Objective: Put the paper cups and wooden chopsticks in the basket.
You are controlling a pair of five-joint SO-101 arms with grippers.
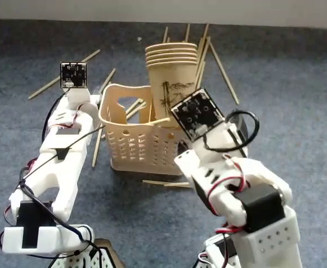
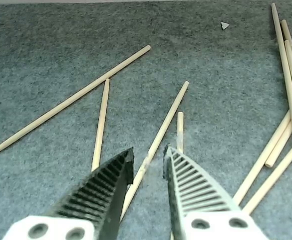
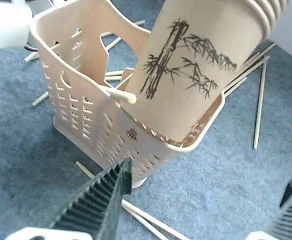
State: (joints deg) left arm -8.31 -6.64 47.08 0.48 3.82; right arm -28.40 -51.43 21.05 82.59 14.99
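We judge the task partly done. The stack of beige paper cups with a bamboo print already stands tilted in one end of the cream perforated plastic basket. A few wooden chopsticks lie inside the basket, and one pokes out over the rim. Many more loose chopsticks are left on the grey carpeted desk. Some are scattered beside the basket, a bunch lies behind the cups, and a pair lies at the basket's foot. Our left claw hangs just over the scatter, its jaws a little apart and empty, with one stick running beneath the gap. Our right claw is near the basket's cup end, jaws spread wide and holding nothing.
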